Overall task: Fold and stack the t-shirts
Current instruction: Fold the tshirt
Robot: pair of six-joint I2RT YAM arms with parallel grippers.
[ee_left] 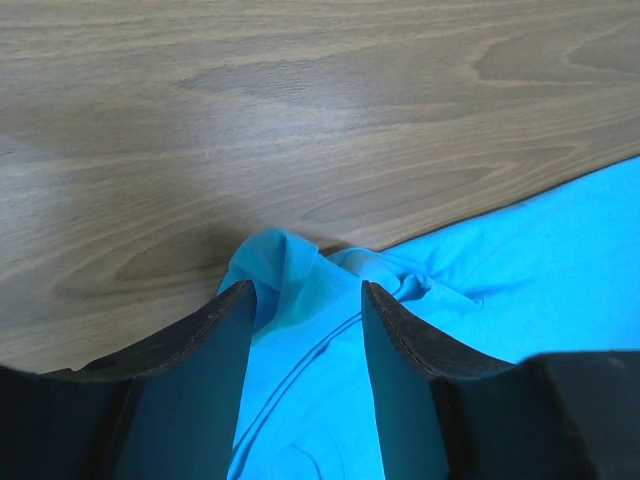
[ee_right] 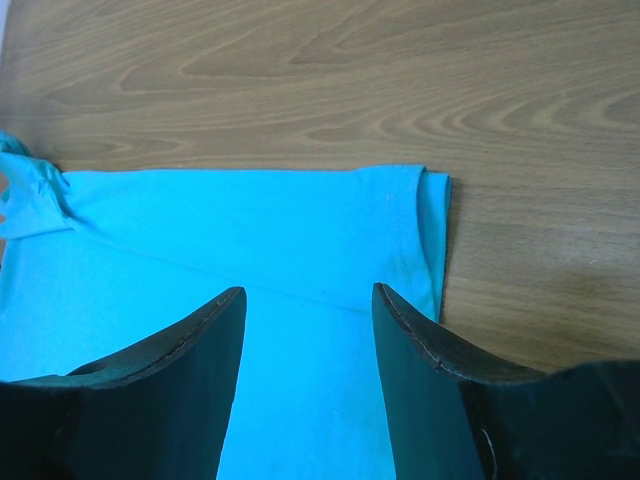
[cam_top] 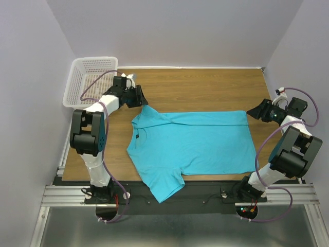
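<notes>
The turquoise t-shirt (cam_top: 195, 139) lies flat across the wooden table, neck to the left and hem to the right. Its far long edge is folded in, and the near sleeve (cam_top: 164, 188) hangs over the table's front edge. My left gripper (cam_top: 141, 100) is at the shirt's far-left corner. In the left wrist view, a bunched peak of cloth (ee_left: 285, 265) rises between the parted fingers of the left gripper (ee_left: 305, 290). My right gripper (cam_top: 254, 111) hovers by the far-right corner of the hem. In the right wrist view, the right gripper (ee_right: 308, 292) is open over the shirt (ee_right: 250, 230).
A white mesh basket (cam_top: 87, 77) stands at the table's far-left corner, just behind the left arm. Bare wood (cam_top: 205, 87) runs between the shirt and the back wall. Side walls close in on both sides.
</notes>
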